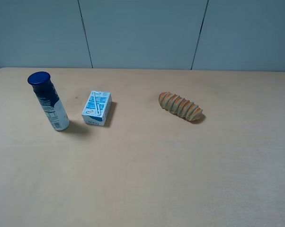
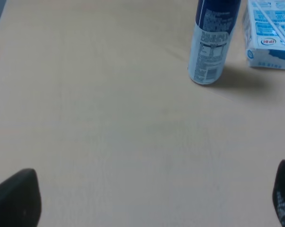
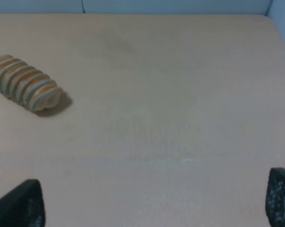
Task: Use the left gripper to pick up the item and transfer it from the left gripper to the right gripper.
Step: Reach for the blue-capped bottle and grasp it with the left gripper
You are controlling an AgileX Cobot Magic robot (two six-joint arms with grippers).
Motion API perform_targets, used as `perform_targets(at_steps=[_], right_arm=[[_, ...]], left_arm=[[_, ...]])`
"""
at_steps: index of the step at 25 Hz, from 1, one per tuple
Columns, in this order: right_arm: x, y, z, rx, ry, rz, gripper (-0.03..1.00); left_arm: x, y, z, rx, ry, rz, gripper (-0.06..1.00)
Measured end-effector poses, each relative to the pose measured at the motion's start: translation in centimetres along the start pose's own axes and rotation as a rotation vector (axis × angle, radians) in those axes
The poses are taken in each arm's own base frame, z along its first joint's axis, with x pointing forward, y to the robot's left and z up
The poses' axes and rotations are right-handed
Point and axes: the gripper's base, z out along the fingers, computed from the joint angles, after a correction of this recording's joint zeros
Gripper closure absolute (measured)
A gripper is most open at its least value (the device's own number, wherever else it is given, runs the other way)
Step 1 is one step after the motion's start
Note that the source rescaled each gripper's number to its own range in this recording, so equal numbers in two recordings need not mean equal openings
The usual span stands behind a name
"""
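Note:
The bottle (image 1: pixel 50 101) stands upright at the left of the table, dark blue cap and top, white lower body with a label. It also shows in the left wrist view (image 2: pixel 210 45), some way ahead of my left gripper (image 2: pixel 152 201). That gripper is open and empty, with only its two black fingertips (image 2: pixel 17 198) showing at the frame corners. My right gripper (image 3: pixel 152 201) is open and empty over bare table; its fingertips (image 3: pixel 19 205) show at the corners. Neither gripper shows in the exterior high view.
A small blue-white carton (image 1: pixel 97 108) lies just right of the bottle, also in the left wrist view (image 2: pixel 270 35). A ridged orange-brown bread roll (image 1: pixel 180 106) lies right of centre, also in the right wrist view (image 3: pixel 25 84). A grey wall (image 1: pixel 142 33) backs the table.

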Motion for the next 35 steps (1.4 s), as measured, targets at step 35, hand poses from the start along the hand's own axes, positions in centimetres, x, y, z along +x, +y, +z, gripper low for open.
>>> perform_targets(at_steps=[35], right_arm=[[0.0, 0.0, 0.0, 0.0, 0.0, 0.0, -0.03]], left_arm=[[0.01, 0.03, 0.0, -0.004, 0.001, 0.001, -0.02]])
